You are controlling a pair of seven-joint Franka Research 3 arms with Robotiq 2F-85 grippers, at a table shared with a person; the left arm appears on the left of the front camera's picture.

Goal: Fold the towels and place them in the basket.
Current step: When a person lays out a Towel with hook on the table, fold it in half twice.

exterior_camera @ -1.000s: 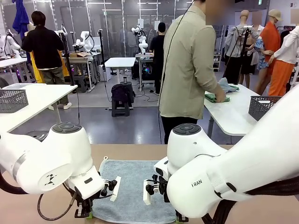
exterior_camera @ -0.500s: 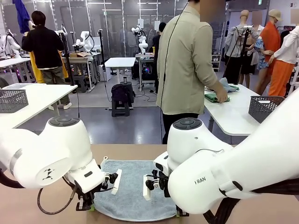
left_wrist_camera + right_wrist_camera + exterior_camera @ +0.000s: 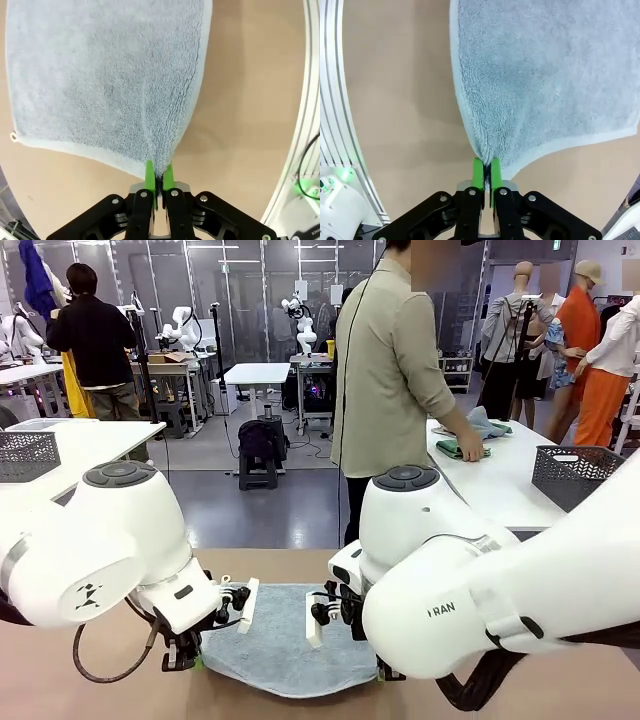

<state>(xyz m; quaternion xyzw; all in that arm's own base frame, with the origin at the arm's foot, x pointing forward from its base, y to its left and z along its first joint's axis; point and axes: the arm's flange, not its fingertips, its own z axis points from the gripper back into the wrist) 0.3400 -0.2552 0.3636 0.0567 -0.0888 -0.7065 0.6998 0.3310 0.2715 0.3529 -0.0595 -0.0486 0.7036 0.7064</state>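
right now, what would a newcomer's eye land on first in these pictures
The bulky white left arm and right arm loom over the near side of the brown table, with a grey-blue towel spread between them. The left gripper and the right gripper are each shut on a near corner of it. Beyond, a person is turned to a white side table with more towels.

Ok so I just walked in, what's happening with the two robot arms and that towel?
Both arms are on one grey-blue towel spread on the brown table. The left end effector is shut on one near corner, the right end effector on the other, each corner pinched between green pads. The towel isn't folded yet. Behind, a person stands at a white table, hand on a small pile of towels, a wire basket farther along it.
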